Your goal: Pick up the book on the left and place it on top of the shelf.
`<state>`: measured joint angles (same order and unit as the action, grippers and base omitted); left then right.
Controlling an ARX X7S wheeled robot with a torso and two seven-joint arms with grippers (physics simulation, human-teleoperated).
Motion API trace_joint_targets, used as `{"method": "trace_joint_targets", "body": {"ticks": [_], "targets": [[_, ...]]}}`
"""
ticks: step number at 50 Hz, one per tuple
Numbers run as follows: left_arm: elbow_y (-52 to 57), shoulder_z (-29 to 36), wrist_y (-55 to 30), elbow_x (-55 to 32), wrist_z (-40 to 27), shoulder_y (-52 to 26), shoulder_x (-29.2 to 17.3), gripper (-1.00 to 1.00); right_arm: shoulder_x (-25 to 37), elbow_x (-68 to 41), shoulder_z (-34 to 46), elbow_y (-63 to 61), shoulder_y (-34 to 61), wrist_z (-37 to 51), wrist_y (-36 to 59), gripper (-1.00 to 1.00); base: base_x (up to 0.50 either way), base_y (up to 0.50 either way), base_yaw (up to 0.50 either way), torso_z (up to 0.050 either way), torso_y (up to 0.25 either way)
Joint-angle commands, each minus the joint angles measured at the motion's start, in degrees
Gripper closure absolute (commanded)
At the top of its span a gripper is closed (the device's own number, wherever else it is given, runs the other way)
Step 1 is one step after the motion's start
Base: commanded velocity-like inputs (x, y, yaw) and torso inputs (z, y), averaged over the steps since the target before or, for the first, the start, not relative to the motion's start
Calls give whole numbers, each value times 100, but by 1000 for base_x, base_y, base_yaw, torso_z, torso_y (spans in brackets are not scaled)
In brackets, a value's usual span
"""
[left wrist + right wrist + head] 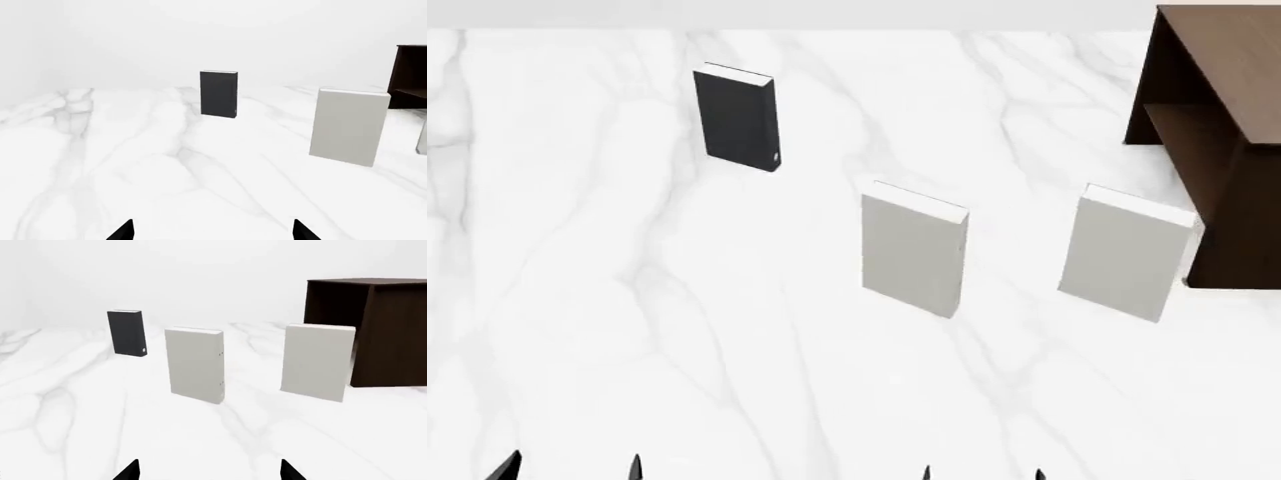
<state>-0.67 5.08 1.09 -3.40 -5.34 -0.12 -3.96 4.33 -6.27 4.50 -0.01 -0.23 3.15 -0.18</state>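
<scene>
The black book (738, 117) stood upright, well apart from two pale books (914, 250) beside the shelf (1214, 130); nothing blocked it. Both the left gripper (567, 470) and the right gripper (981, 475) hung open, empty.

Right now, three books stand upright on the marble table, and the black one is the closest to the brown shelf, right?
Not quite. The black book stands farthest from the shelf; the head view shows the right-hand pale book beside it. All three do stand upright on the table.
</scene>
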Motion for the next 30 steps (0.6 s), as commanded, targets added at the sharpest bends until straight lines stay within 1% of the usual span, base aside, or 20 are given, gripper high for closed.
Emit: {"method": "trace_joint_targets", "body": {"ticks": [1, 11, 12, 30], "targets": [[-22, 101, -73, -128, -48, -17, -101, -100, 62, -85, 113, -6, -16, 77, -62, -100, 0, 0, 0, 0, 0], [76, 233, -128, -222, -12, 6, -181, -100, 123, -117, 192, -7, -6, 147, -99, -100, 0, 0, 0, 0, 0], [88, -354, -181, 310, 601, 46, 323, -100, -374, 383, -388, -37, -36, -421, -23, -100, 0, 0, 0, 0, 0], [139, -51, -280, 84, 278, 34, 54, -100, -96, 219, -25, -29, -36, -90, -57, -100, 0, 0, 0, 0, 0]]}}
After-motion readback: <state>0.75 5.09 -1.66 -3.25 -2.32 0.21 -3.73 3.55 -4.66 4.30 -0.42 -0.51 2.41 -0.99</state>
